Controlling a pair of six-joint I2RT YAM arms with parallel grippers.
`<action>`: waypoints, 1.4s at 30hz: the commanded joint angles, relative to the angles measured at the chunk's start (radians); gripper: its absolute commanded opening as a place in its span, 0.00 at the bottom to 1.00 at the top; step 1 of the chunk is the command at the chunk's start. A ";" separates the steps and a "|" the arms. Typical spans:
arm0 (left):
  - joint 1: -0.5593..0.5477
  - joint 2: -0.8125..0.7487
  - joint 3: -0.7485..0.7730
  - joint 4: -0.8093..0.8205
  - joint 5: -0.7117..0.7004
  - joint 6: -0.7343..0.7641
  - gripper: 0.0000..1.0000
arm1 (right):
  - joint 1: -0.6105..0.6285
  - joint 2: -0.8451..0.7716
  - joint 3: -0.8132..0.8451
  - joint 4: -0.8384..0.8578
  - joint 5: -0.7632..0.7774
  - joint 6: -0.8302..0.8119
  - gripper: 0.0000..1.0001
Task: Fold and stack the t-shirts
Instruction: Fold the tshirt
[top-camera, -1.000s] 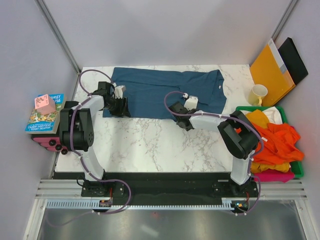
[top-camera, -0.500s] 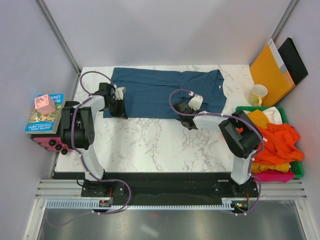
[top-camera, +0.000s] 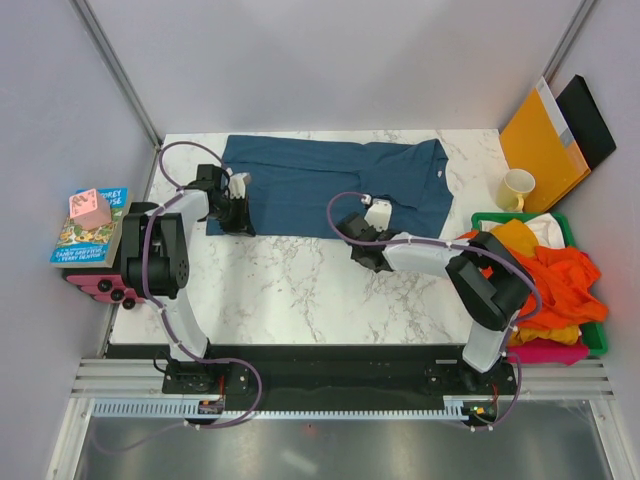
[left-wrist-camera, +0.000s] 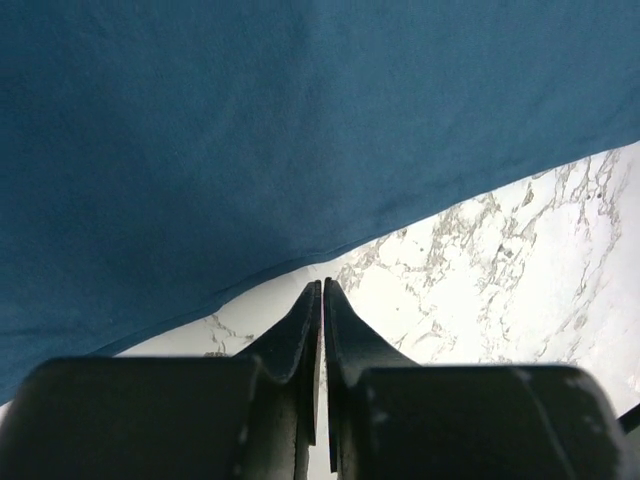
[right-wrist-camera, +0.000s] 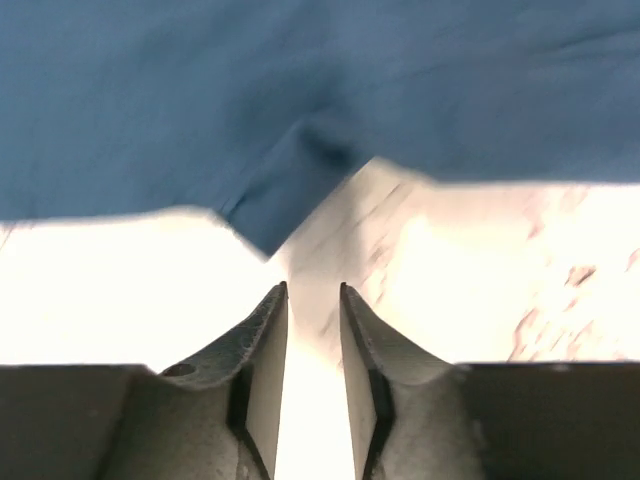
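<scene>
1. Teal t-shirt (top-camera: 330, 185) lies flat across the far bench (top-camera: 290, 290).
2. Left pincer (left-wrist-camera: 322, 286) has just clenched at the near hem; cloth caught or not, I cannot tell.
3. Right pincer (right-wrist-camera: 312, 290) has sprung apart, empty, short of the hem: regrasp before folding.

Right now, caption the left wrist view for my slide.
Left gripper, jaws shut, tips just short of the teal t-shirt hem on the marble table.

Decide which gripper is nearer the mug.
Right. The right gripper is at the middle of the shirt's near edge, left of the mug. The left gripper is farther off, at the shirt's left end.
</scene>
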 joint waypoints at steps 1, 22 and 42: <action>0.004 0.021 0.049 0.006 0.029 -0.013 0.12 | 0.061 -0.046 0.010 -0.044 0.005 0.003 0.36; 0.004 0.019 0.073 -0.011 0.068 -0.036 0.28 | -0.203 -0.066 -0.009 -0.129 0.068 0.056 0.58; 0.004 0.039 0.093 -0.019 0.054 -0.023 0.19 | -0.241 0.001 -0.012 -0.067 0.015 0.052 0.00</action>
